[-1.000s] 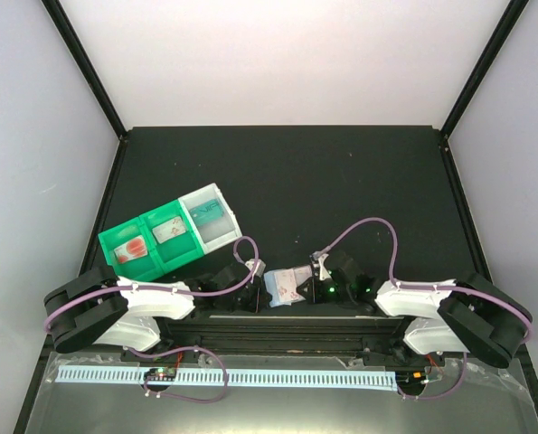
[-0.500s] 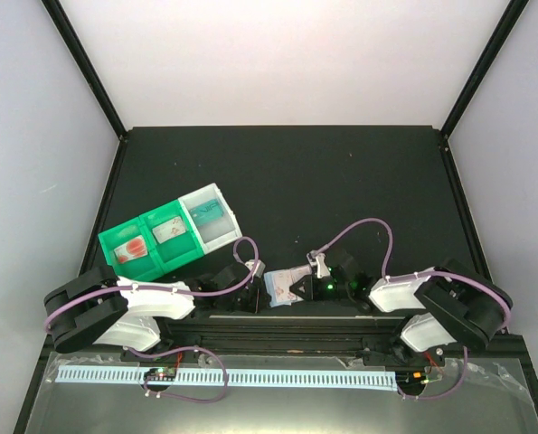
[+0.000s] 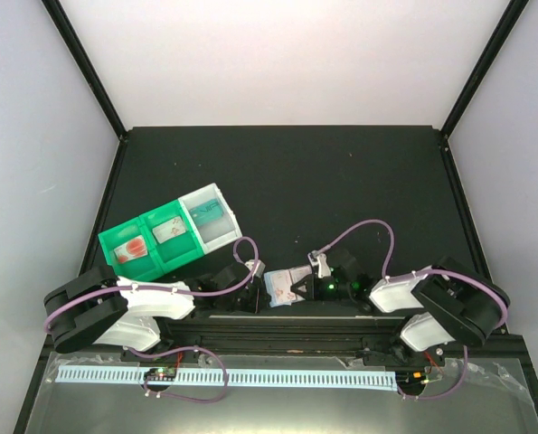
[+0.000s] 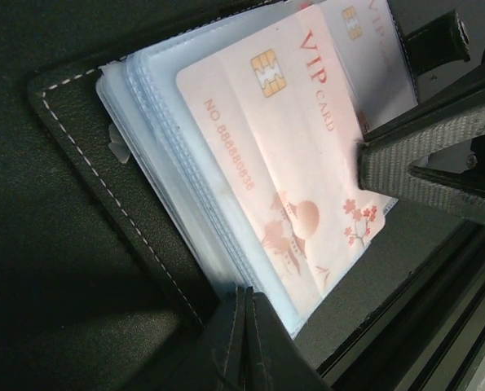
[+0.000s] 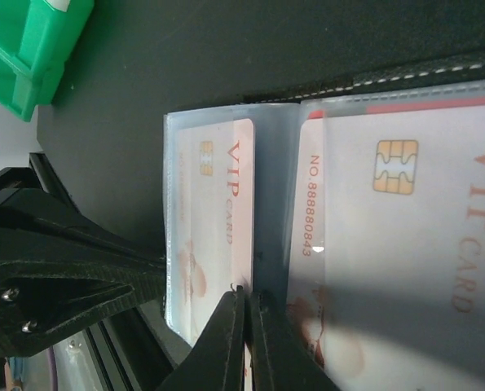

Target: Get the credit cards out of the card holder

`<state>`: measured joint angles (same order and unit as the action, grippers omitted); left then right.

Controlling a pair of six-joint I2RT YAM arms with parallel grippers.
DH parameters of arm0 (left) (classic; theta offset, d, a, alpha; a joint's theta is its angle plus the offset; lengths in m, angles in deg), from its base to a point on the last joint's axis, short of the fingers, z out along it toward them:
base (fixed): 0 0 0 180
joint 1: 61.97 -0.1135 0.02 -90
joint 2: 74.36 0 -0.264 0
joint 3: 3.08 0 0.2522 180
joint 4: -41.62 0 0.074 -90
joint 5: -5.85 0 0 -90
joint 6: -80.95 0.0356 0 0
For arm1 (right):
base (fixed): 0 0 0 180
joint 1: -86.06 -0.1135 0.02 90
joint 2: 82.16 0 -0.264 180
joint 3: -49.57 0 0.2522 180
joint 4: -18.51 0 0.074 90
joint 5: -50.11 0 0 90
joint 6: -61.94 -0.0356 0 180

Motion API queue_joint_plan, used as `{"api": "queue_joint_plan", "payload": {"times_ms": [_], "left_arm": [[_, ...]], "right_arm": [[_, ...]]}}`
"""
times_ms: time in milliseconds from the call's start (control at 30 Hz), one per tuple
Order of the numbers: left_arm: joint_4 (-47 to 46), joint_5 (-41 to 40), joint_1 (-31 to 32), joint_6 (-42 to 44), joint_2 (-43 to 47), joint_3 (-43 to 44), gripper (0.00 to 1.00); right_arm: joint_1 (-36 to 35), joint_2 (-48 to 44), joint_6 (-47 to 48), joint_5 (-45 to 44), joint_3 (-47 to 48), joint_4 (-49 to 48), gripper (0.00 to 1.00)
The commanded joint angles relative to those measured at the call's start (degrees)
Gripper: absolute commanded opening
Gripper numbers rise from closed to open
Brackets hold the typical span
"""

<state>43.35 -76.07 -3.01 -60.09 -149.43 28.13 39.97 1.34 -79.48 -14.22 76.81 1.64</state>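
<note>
Top external: the card holder (image 3: 285,287) lies at the near centre, between the left gripper (image 3: 262,293) and the right gripper (image 3: 297,291); a green tray (image 3: 151,242) sits farther left. Left wrist: the left jaws are pinched together on the holder's edge, with the credit cards (image 4: 291,163) inside its sleeves. Right wrist: the right jaws are clamped on the protruding edge of a credit card.

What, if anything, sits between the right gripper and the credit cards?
Nothing: a credit card's edge sticks out of its clear sleeve. The right gripper is shut at that edge.
</note>
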Motion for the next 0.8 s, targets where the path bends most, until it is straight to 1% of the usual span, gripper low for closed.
{"api": "queue_joint_plan", "payload": {"times_ms": [0, 100, 300, 433, 633, 767], "left_arm": [[2.25, -1.29, 0.10, 0.01, 0.32, 0.05, 0.03], [1.93, -1.07, 0.14, -0.36, 0.43, -0.39, 0.03], [2.37, -1.04, 0.11, -0.46, 1.32, -0.25, 0.03], [3.45, -1.03, 0.10, -0.50, 3.71, 0.20, 0.05], [3.85, 0.37, 0.15, 0.10, 7.20, 0.74, 0.18], [5.73, 0.16, 0.11, 0.65, 9.77, 1.79, 0.33]], "right_arm": [[0.85, -3.14, 0.98, -1.38, -1.55, 2.82, 0.01], [1.28, -5.92, 2.84, -2.93, -1.48, 6.05, 0.01], [2.22, -9.38, 4.77, -3.29, -1.16, 10.20, 0.01], [2.48, -12.55, 7.38, -4.26, 0.48, 16.16, 0.01], [2.58, -20.77, 10.07, -8.09, 1.14, 24.10, 0.01], [2.59, -24.80, 12.51, -8.64, 2.81, 29.85, 0.01]]}}
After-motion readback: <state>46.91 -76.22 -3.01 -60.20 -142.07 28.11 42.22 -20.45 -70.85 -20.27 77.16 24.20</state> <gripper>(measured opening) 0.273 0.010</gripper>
